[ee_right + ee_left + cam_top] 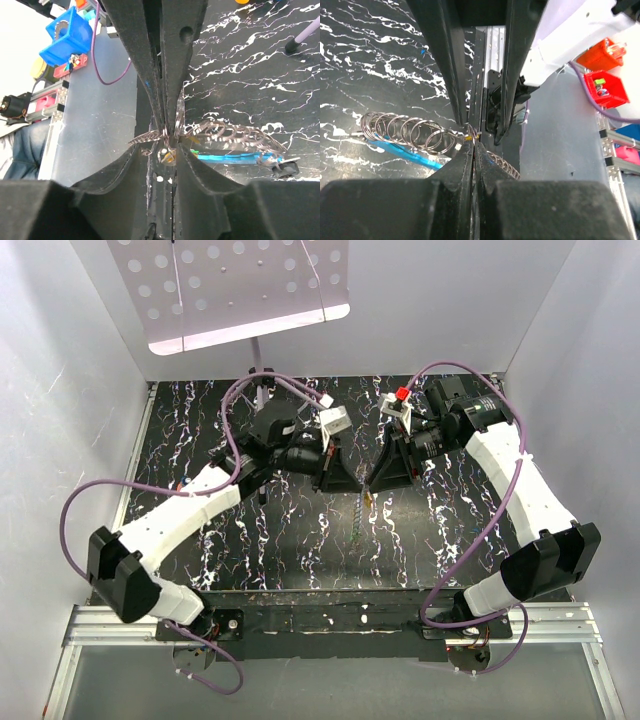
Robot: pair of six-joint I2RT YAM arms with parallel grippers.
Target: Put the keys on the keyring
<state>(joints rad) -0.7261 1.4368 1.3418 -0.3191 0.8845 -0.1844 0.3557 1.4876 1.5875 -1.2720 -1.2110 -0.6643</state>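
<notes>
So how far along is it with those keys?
Done: unclear. The blue key lies along the chain of rings; whether threaded, I can't tell. In hand: the left gripper pinches the chain, right gripper open beside it. Left, seemingly: threading the yellow key.

The yellow key is nearly all hidden behind the left tool. The blue key lies partly under the ring chain. From above, both are too small to tell.
</notes>
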